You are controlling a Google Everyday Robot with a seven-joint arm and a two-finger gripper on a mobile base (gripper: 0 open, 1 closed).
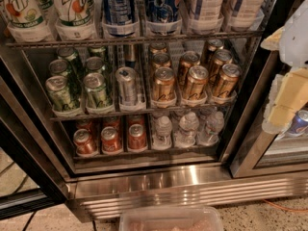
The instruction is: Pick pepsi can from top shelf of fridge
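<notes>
gripper [288, 118] is seen at the right edge of the frame, outside the open fridge [192, 186], its pale fingers [288, 97] open and empty, with the pepsi can [301, 124] behind them. the top shelf [144, 40] is seen across the upper part of the frame, lined with tall cans [118, 8]. bronze cans [195, 81] are ranged on the rack below, right of centre.

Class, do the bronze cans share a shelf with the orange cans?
No: the bronze cans sit a shelf above the orange cans; the claw hangs at far right.
</notes>
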